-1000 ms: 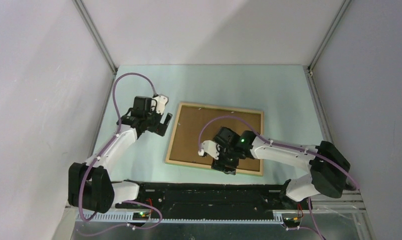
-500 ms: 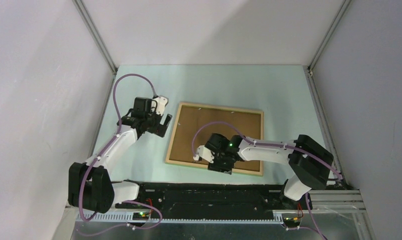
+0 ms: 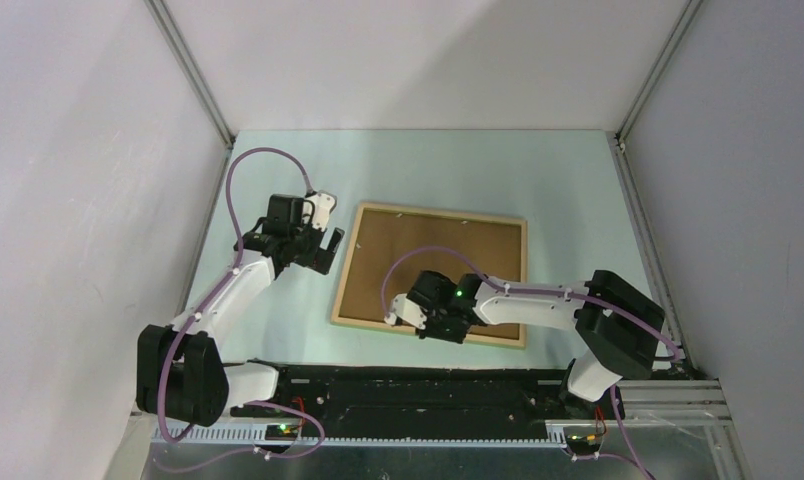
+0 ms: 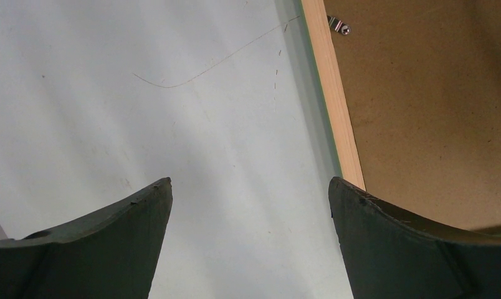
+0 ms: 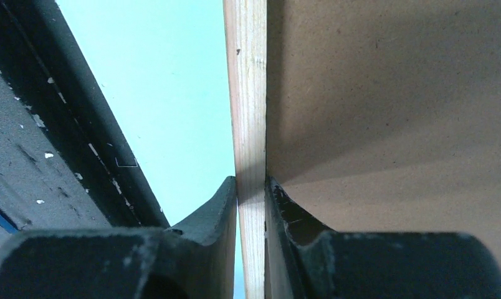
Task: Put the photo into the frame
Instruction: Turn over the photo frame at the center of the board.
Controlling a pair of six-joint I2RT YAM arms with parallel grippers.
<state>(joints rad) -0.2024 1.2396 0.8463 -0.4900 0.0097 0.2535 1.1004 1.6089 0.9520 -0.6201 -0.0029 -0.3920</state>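
Your frame (image 3: 443,214) flat on the table (image 3: 298,300), pale wood back up, brown backing board (image 3: 428,255) inside it, right gripper (image 5: 251,190) pinching its near rail, left gripper (image 4: 249,187) spread wide just left of it.

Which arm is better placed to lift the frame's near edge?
Right. The right gripper has a finger on each side of the frame's near rail; the left gripper hangs open over the table, beside the frame.

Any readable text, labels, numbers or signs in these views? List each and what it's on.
None readable in any view.
Frame, backing board and table: no print.
Black rail: only pale flecks and a faint scratched outline, no letters.
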